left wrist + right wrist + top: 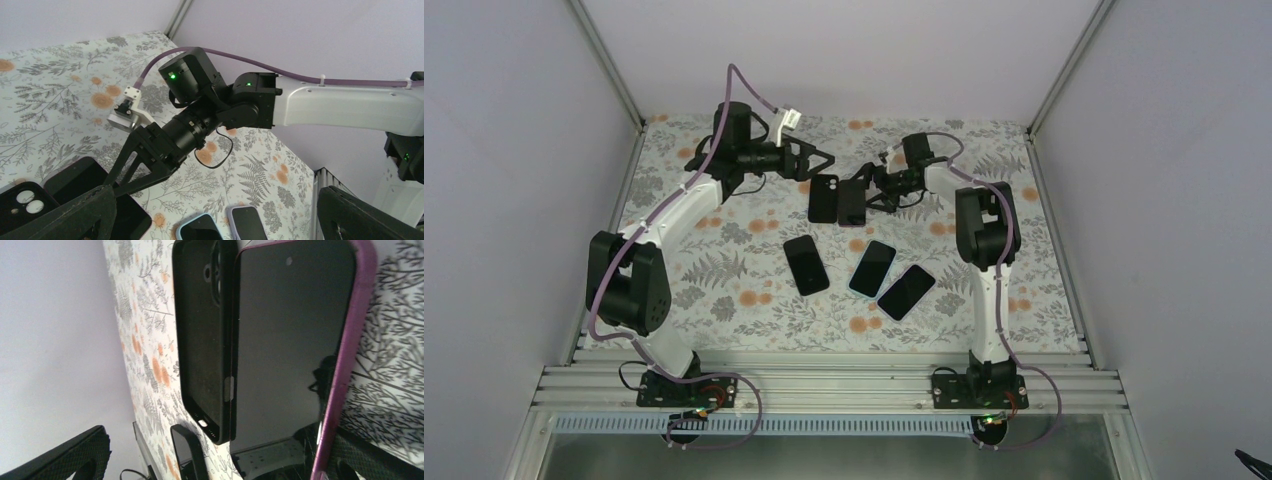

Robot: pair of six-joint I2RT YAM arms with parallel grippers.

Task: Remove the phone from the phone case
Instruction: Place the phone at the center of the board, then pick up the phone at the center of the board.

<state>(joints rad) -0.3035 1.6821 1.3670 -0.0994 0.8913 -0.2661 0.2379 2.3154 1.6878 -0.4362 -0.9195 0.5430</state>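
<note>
Nearest, three dark-screened phones (872, 268) lie on the floral-patterned surface (724, 300). Beyond, an empty black phone case (200, 340) abuts a purple-rimmed phone (290, 340); only the right wrist view shows that purple. Left claw (824, 162) and right claw (867, 192) both gape, empty.

Pale walls (504, 150) enclose a floral (ferns, orange blooms) tablecloth (754, 330).

Tablecloth (724, 290): white, with grey ferns and orange flowers
Case (823, 198): black
Phone (854, 201): black screen, purple rim
Lower middle phone (872, 268): black screen, pale blue rim
Cable (734, 90): purple
Left arm (674, 210): white, black joints
</note>
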